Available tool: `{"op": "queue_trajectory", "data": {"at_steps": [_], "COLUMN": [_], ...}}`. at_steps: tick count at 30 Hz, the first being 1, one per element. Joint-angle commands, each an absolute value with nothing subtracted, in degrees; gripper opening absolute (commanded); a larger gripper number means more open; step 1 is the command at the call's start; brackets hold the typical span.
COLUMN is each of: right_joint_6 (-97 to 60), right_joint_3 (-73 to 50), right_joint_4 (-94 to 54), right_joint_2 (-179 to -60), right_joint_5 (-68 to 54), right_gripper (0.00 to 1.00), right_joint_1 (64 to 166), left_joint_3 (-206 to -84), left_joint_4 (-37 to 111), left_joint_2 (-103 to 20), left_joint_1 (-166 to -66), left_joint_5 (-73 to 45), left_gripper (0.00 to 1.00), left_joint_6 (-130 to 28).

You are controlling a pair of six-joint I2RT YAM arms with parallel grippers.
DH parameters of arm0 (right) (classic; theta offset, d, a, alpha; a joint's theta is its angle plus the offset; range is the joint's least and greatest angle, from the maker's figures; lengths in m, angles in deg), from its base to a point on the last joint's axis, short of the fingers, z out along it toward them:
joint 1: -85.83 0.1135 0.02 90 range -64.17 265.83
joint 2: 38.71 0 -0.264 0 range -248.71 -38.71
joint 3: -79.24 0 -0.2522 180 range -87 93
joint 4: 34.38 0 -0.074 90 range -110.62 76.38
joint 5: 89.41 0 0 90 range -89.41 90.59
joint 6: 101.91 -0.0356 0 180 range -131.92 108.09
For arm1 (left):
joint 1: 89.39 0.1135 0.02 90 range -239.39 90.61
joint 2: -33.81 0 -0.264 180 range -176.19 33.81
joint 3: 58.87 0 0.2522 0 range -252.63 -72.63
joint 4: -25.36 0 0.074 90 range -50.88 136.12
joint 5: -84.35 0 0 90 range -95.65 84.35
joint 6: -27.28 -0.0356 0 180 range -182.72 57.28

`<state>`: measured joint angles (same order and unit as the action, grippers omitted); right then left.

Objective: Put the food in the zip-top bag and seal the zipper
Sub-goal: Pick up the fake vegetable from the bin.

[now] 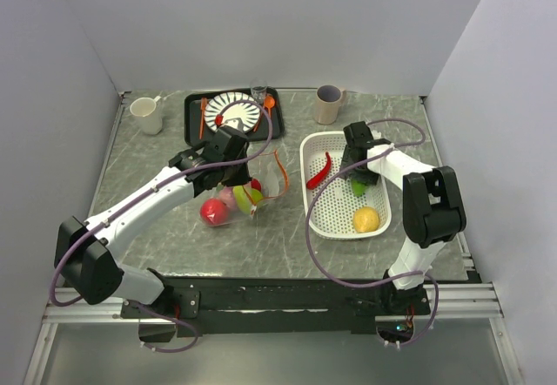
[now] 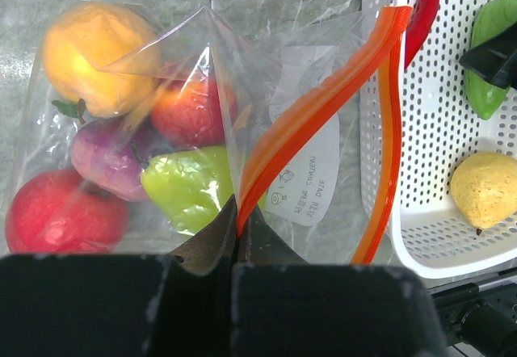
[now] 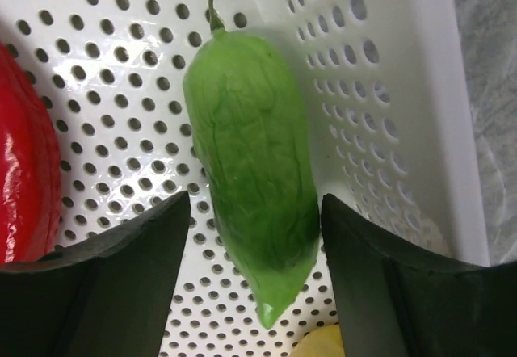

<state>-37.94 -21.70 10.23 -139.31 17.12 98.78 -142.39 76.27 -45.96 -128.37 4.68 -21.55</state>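
The clear zip-top bag (image 2: 202,66) lies on the table with several pieces of food inside: an orange fruit (image 2: 93,54), red fruits (image 2: 56,216), a purple one (image 2: 109,159) and a green pepper (image 2: 190,187). My left gripper (image 2: 237,226) is shut on the orange-red zipper (image 2: 323,102) and holds the mouth open; it also shows in the top view (image 1: 228,163). My right gripper (image 3: 254,236) is open inside the white basket (image 3: 388,74), its fingers on either side of a green vegetable (image 3: 250,171). A red chilli (image 1: 318,172) and a yellow fruit (image 1: 366,219) lie in the basket (image 1: 335,219).
A black tray (image 1: 196,128) at the back holds a plate (image 1: 237,111), orange cutlery and a glass. A white mug (image 1: 148,115) stands back left and a beige cup (image 1: 328,104) back centre. Walls enclose the table on three sides.
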Motion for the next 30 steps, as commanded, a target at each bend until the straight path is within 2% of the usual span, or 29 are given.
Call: {"op": "queue_trajectory", "data": {"at_steps": [1,4,6,10,14,25,26,28,30], "right_joint_6": [-37.1,-36.9,-36.5,-36.2,-35.4,-36.3,-36.5,-37.2,-37.8], "right_joint_3": [-21.2,-21.5,-22.2,-23.2,-24.4,-29.3,-30.0,-30.8,-32.0], "right_joint_4": [8.2,7.9,7.2,6.6,6.0,5.3,5.0,4.4,3.4], "right_joint_2": [-137.6,-137.1,-136.4,-135.3,-133.5,-125.4,-124.3,-123.4,-121.9], "right_joint_5": [15.8,14.0,11.9,8.9,5.7,-2.7,-4.0,-5.6,-7.6], "right_gripper": [0.65,0.55,0.45,0.39,0.25,0.14,0.07,0.00,0.00], "right_joint_1": [98.4,98.4,98.5,98.4,98.4,98.5,98.4,98.4,98.4], "left_joint_3": [-144.4,-144.4,-144.4,-144.4,-144.3,-144.1,-144.1,-144.5,-144.6], "left_joint_4": [75.2,75.1,75.2,75.2,75.0,74.8,74.8,74.9,74.9], "left_joint_2": [-45.9,-45.7,-45.7,-45.7,-45.7,-45.4,-45.4,-45.6,-45.6], "left_joint_1": [-128.5,-128.5,-128.4,-128.5,-128.5,-128.4,-128.5,-128.5,-128.4], "left_joint_5": [4.6,4.5,4.4,4.4,4.0,4.0,3.8,4.1,3.9], "left_gripper": [0.01,0.01,0.01,0.01,0.01,0.01,0.01,0.01,0.01], "left_joint_6": [-22.2,-22.1,-22.0,-22.0,-22.0,-22.2,-22.1,-22.2,-22.4]}}
